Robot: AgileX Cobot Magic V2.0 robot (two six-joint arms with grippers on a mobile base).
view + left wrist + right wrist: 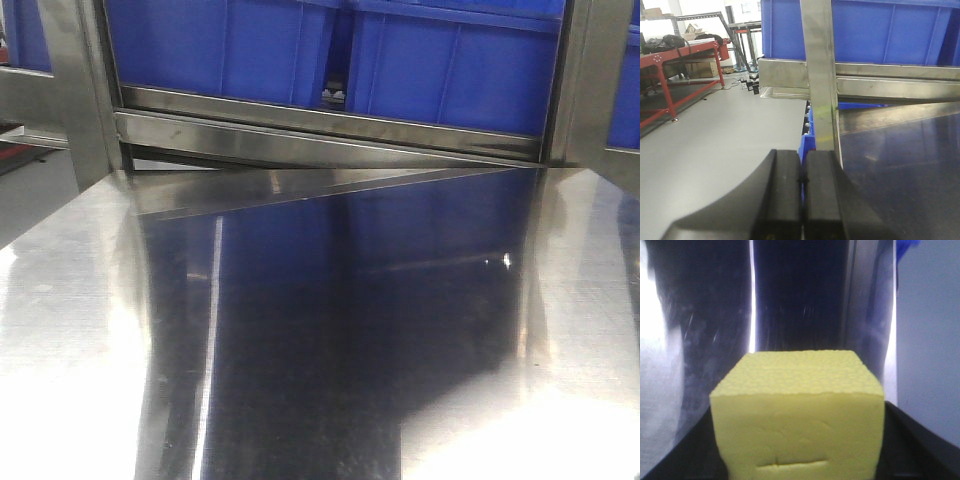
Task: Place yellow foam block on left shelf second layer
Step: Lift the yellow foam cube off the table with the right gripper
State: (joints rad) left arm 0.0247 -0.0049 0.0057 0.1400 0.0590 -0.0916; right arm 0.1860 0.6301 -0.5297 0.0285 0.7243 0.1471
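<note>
- My right pincer [800,410] is clenched on the yellow foam block [797,415]. A dark finger presses each side, so the soft foam is squeezed rather than balanced.
- The block fills the lower half of the right wrist view, with its pitted top face level. Holding it flat should let it sit square when I set it down.
- Shiny metal lies behind the block. I cannot tell whether the block touches it or hangs above it.
- My left pincer [801,160] is closed on nothing, its two fingers pressed together. It sits beside the steel post [820,75], out of the way.
- The front view shows the bare steel shelf [320,350] under the blue bins [430,60], with no block on it, so I judge the placing is not yet done.
</note>
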